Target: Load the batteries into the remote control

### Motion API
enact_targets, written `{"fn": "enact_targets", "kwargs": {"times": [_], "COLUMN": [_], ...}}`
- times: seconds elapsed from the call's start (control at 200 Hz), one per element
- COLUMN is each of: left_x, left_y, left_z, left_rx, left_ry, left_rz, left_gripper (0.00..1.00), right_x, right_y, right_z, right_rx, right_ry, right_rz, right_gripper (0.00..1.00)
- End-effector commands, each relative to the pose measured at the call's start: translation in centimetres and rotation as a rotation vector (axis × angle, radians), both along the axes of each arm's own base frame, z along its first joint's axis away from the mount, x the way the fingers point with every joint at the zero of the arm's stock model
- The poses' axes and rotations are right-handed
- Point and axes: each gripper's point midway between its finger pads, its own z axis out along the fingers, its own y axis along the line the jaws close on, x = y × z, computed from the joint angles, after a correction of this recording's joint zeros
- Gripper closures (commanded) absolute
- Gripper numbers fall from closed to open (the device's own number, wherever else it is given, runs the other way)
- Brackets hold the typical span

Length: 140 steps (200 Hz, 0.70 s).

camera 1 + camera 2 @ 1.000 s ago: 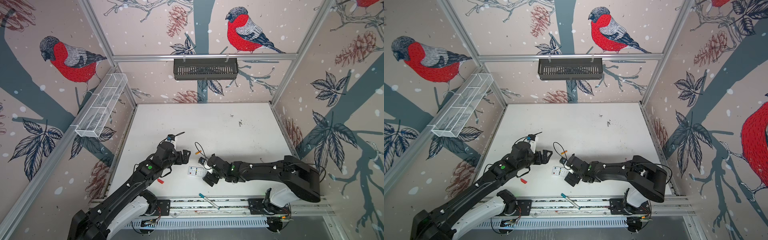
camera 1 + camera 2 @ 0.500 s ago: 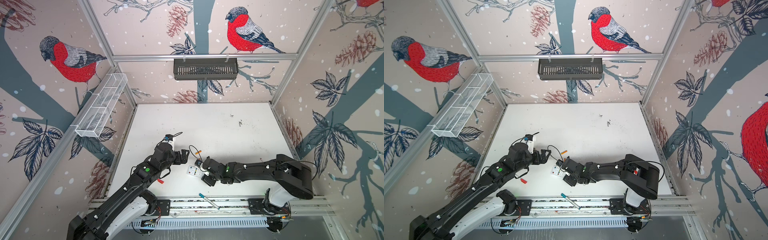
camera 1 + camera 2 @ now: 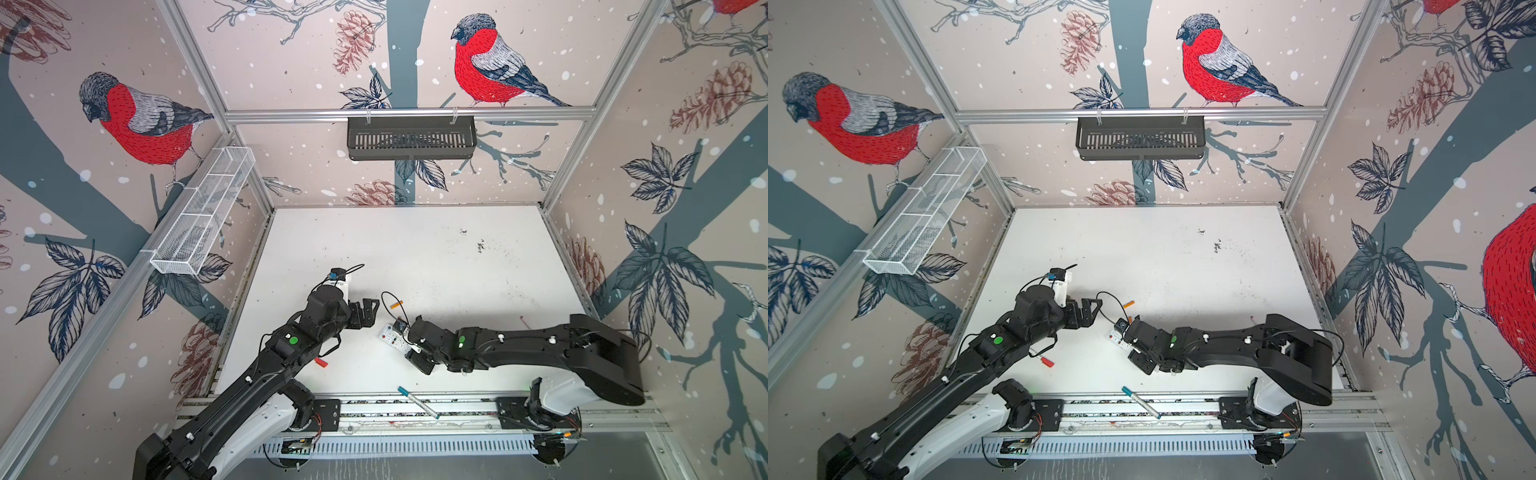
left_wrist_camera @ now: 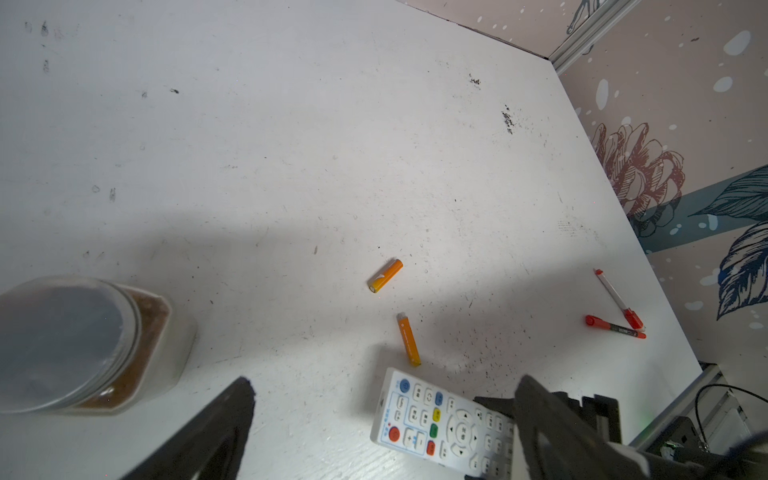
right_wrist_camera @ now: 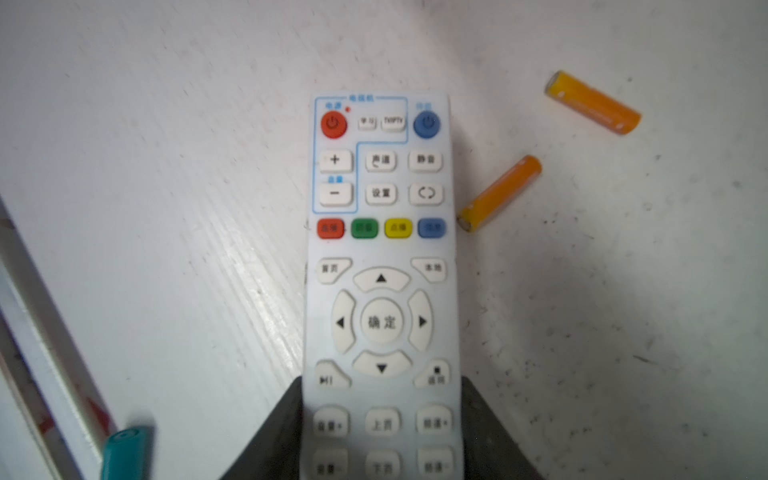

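A white, scuffed desk [image 3: 415,249] fills the floor of a booth papered with red-breasted birds, pine cones and leaves. A black slotted basket [image 3: 411,137] hangs on the back wall at twelve o'clock and a white wire basket [image 3: 203,216] on the side wall at ten.

The remote control [image 5: 380,249] lies buttons up in the near half of the desk, a little left of centre. The right tool [image 5: 381,386] grasps it, one finger pressed against each long side at the end away from the red and blue power buttons. Whether that end is raised off the desk is hard to judge.

The two batteries [image 5: 500,193] [image 5: 592,102] lie loose on the desk, apart from each other. In both top views they sit at about twelve o'clock from the remote, the nearer one just beside its corner.

The left tool [image 3: 371,311] hovers between ten and eleven o'clock from the remote, released, its fingers [image 4: 232,407] spread wide with nothing between them. Its wrist camera also shows a clear jar [image 4: 83,340] with a grey lid and two red-capped markers [image 4: 619,299] lying in a V.

A teal-capped pen [image 3: 417,402] rests at the desk's front rail, at about five o'clock from the remote.
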Motion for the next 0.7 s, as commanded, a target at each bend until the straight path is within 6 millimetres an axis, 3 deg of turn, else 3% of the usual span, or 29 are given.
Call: {"fn": "enact_targets", "kwargs": {"times": [0.0, 0.325, 0.485, 0.695], "left_x": [-0.1, -1.9, -1.7, -0.6], "left_y": [-1.6, -6.5, -7.9, -9.6], "left_z": [1.6, 5.0, 6.0, 6.4], "left_rx": [-0.057, -0.295, -0.380, -0.455], "left_ry": [-0.044, -0.060, -0.069, -0.047], "left_rz": [-0.083, -0.326, -0.371, -0.394], "left_gripper": [0.03, 0.03, 0.03, 0.08], "right_x": [1.1, 7.0, 7.3, 7.1], "right_y": [0.5, -2.0, -1.5, -0.8], "right_z": [2.9, 11.5, 14.4, 16.2], "right_rx": [0.130, 0.544, 0.649, 0.690], "right_ry": [-0.016, -0.022, -0.049, -0.067], "right_rz": [-0.049, -0.301, -0.291, -0.286], "right_gripper": [0.57, 0.60, 0.60, 0.61]}}
